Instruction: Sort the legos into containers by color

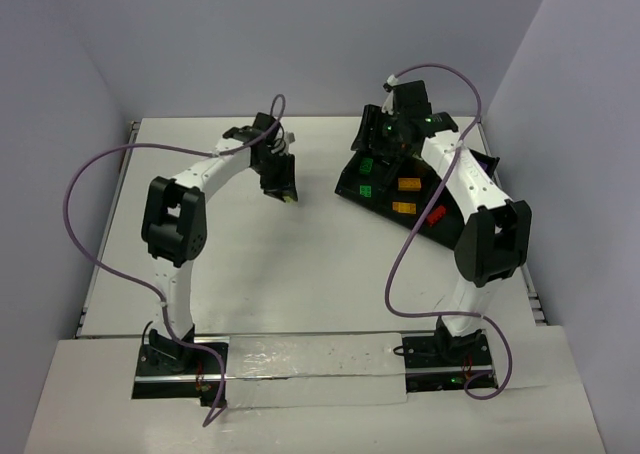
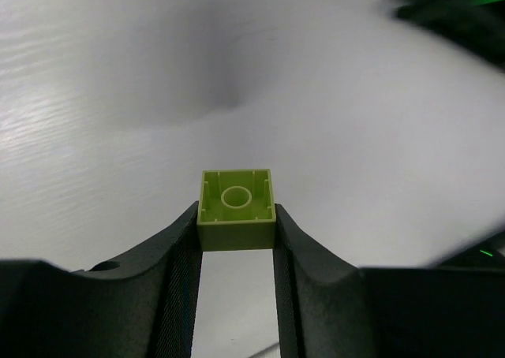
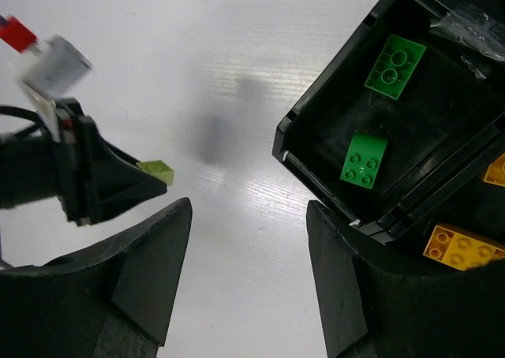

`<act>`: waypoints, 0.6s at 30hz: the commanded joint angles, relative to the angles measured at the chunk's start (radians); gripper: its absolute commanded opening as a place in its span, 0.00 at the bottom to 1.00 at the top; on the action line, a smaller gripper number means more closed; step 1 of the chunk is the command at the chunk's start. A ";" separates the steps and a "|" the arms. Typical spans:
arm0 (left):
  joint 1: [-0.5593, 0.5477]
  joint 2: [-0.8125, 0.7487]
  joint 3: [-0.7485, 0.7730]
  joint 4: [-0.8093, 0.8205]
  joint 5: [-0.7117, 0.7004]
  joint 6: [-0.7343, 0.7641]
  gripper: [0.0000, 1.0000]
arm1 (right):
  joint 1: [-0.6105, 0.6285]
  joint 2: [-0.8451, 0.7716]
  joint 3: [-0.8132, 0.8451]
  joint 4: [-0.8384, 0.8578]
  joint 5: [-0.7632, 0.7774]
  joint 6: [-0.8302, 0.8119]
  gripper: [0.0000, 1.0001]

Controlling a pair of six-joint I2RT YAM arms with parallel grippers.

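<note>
My left gripper (image 1: 283,186) is shut on a yellow-green brick (image 2: 236,208) and holds it above the bare white table, left of the tray. The brick also shows in the top view (image 1: 289,200) and the right wrist view (image 3: 156,169). The black divided tray (image 1: 352,182) lies at the back right. One compartment holds two green bricks (image 3: 364,161) (image 3: 394,65), and the one beside it holds orange bricks (image 3: 461,249). A red brick (image 1: 437,215) lies nearer the right arm. My right gripper (image 3: 248,208) is open and empty, above the tray's left edge (image 3: 327,82).
The white table (image 1: 300,274) is walled in by pale panels at the back and both sides. Purple cables loop off both arms. The right arm hides part of the tray's right side. A crumpled clear wrapper (image 3: 473,27) lies in the tray's far corner.
</note>
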 commanded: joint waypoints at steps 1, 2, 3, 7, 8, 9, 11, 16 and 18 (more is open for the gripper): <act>0.093 -0.110 0.094 0.109 0.434 -0.056 0.00 | -0.029 -0.077 -0.002 0.032 -0.094 0.002 0.67; 0.107 -0.122 0.088 0.160 0.500 -0.090 0.00 | -0.039 -0.079 0.001 0.026 -0.123 0.008 0.67; 0.124 -0.136 0.075 0.230 0.562 -0.136 0.00 | -0.051 -0.077 0.011 0.014 -0.160 0.018 0.67; 0.148 -0.168 0.001 0.491 0.740 -0.313 0.00 | -0.087 -0.075 0.025 -0.019 -0.209 0.085 0.66; 0.150 -0.174 -0.026 0.503 0.748 -0.332 0.00 | -0.087 -0.077 0.021 -0.015 -0.216 0.086 0.66; 0.158 -0.183 -0.054 0.591 0.792 -0.449 0.00 | -0.089 -0.090 -0.003 0.011 -0.255 0.091 0.66; 0.166 -0.197 -0.152 0.865 0.836 -0.616 0.00 | -0.087 -0.106 -0.030 0.044 -0.302 0.081 0.66; 0.182 -0.165 -0.246 1.297 0.903 -1.062 0.00 | -0.069 -0.136 -0.061 0.107 -0.412 -0.053 0.62; 0.185 -0.151 -0.262 1.341 0.910 -1.135 0.00 | -0.042 -0.151 -0.066 0.121 -0.400 -0.158 0.59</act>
